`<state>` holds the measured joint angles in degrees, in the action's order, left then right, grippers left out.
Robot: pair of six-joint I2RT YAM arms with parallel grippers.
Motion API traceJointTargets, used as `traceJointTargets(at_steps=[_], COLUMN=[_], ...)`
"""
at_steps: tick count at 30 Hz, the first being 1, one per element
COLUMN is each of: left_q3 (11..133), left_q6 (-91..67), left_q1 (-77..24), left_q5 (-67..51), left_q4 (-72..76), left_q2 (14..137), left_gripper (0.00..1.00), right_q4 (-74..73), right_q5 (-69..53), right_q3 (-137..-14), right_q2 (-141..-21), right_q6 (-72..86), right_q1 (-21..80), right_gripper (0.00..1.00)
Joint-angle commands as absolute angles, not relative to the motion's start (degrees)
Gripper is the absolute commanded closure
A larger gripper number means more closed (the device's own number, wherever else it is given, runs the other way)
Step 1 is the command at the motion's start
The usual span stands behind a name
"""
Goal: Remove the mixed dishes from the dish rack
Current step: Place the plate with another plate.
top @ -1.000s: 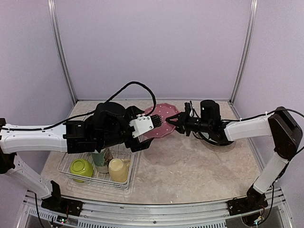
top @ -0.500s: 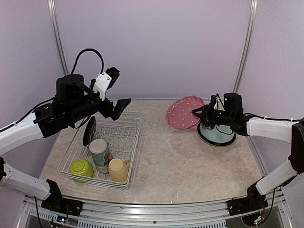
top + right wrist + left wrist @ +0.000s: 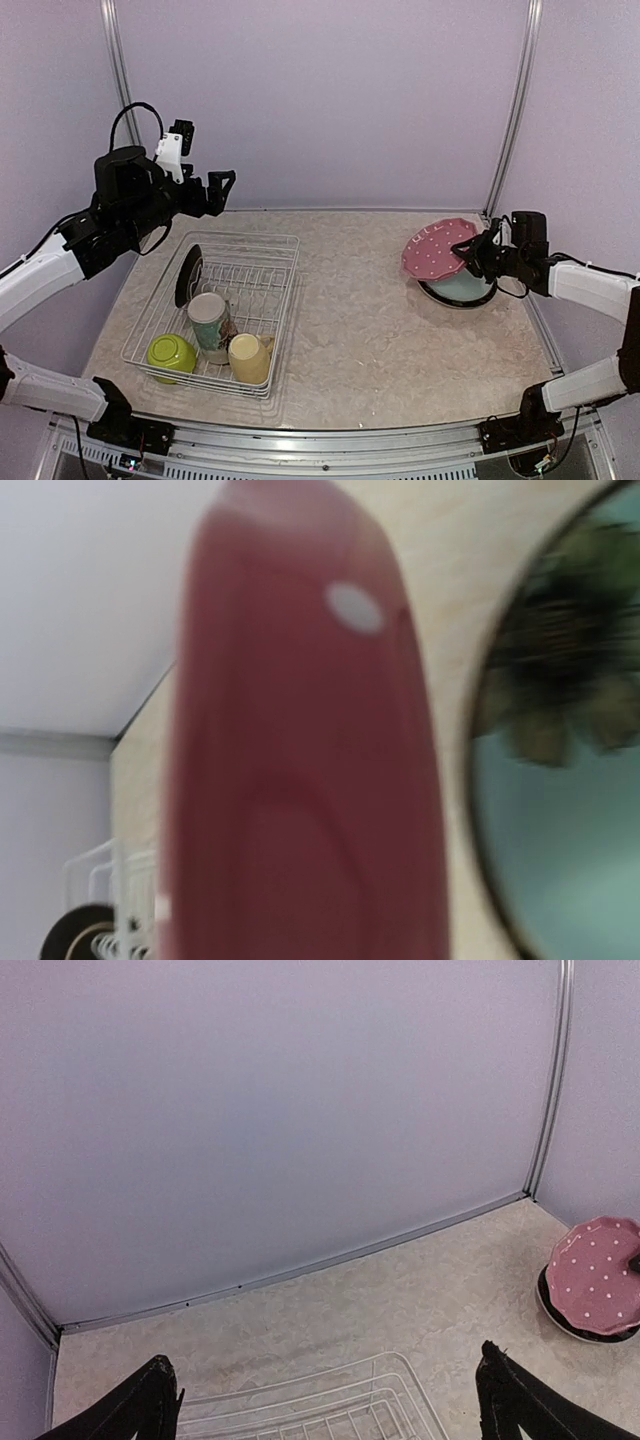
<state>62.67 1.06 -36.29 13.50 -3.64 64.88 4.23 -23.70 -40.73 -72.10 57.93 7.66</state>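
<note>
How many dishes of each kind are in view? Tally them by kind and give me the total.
Plates: 3 (black plate, pink dotted plate, teal plate)
Mugs: 2 (white floral mug, pale yellow mug)
Bowls: 1 (lime-green bowl)
Total: 6

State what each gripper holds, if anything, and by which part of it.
The right gripper holds the pink dotted plate by its rim. The left gripper is open, holding nothing.
</note>
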Motion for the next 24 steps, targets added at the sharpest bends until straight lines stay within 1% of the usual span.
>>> traceJointTargets(at_steps=[1,6,12,21,24], left_q3=[62.40,62.69,64.43,65.72,66.10], left_q6=[-6.07,-8.94,-9.64,-13.27,-14.88], left_q1=[-32.97,-30.15,-29.47,-26.28,-25.05], left_q5=[12.26,8.19,6.24,1.02,0.35], left_q4=[-3.51,-4.27,-6.51,-7.95,-8.53], left_q2=[64.60,65.06,66.98,68.07,68.43], left_gripper=[0.01,0.01,0.01,0.01,0.01], right_q4=[7.39,6.57,8.82,14.39,15.98], right_q5=[-25.97,-27.00,-30.15,-34.01,-34.77], right_q3=[-39.57,-37.88,-37.56,-37.53,-37.36], right_q2=[-67.82,-67.48,-70.70,-77.13,-78.54], right_q6=[56.35,55.42,55.59,57.07,57.62], right_q1=[3.34,-0.91,-5.51,-7.28,-7.63], right_gripper=[1.00,1.00,1.00,1.00,0.95])
